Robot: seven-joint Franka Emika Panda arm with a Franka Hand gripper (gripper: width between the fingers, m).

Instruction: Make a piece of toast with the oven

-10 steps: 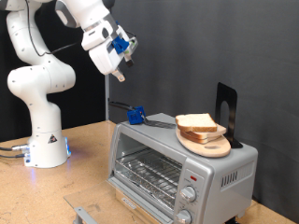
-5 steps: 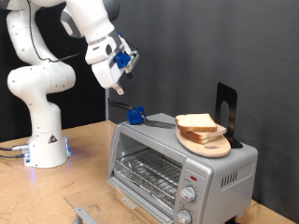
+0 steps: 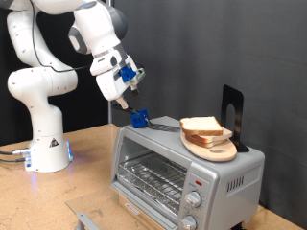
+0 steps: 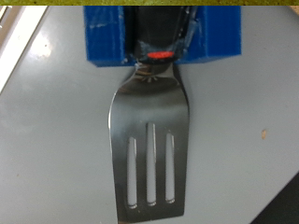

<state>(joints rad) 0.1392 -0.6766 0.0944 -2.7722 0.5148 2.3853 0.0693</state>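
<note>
Above the oven [image 3: 187, 168], near its far end at the exterior view's left, the gripper [image 3: 126, 96] hangs just over a blue-handled spatula [image 3: 153, 123] lying on the oven's top; its fingers are spread. Close up, the slotted metal blade [image 4: 149, 154] and blue mount fill the wrist view. At the oven's other end, two slices of bread sit stacked on a round wooden board [image 3: 213, 150].
</note>
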